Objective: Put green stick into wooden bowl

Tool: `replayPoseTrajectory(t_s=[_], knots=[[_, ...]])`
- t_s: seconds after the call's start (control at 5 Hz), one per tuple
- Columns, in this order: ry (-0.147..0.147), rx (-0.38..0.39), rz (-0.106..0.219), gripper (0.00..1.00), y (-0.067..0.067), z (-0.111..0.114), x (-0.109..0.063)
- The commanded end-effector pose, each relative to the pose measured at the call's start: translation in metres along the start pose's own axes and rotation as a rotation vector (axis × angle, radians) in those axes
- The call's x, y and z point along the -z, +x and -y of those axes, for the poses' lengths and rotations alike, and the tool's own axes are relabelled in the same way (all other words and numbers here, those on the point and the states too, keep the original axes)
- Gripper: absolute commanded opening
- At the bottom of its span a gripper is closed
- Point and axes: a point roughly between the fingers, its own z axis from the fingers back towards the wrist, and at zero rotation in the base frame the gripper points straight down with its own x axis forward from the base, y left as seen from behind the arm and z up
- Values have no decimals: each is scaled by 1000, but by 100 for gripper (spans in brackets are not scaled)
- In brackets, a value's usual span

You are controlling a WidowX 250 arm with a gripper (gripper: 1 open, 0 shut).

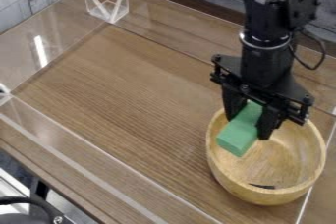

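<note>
Green stick (242, 132) is clamped between the fingers of the black tool (257, 122), which points straight down. Stick hangs tilted, its lower end inside the rim of the wooden bowl (296, 174), over the bowl's left half; contact with the bowl floor cannot be determined. Bowl rests on the wood-grain bench (118, 90), near its right edge.

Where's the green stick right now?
The green stick is at lower right, gripped in the gripper, hanging just inside the wooden bowl near its left rim.
</note>
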Motion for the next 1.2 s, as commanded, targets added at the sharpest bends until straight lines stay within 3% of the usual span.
replayPoseTrajectory(t_s=[0.0, 0.2, 0.4, 1.0], knots=[[-11, 5, 43, 0, 5, 3, -10], [-14, 5, 38, 0, 4, 4, -8], [-14, -1, 23, 100, 3, 3, -8], [-13, -15, 41, 100, 9, 4, -15]])
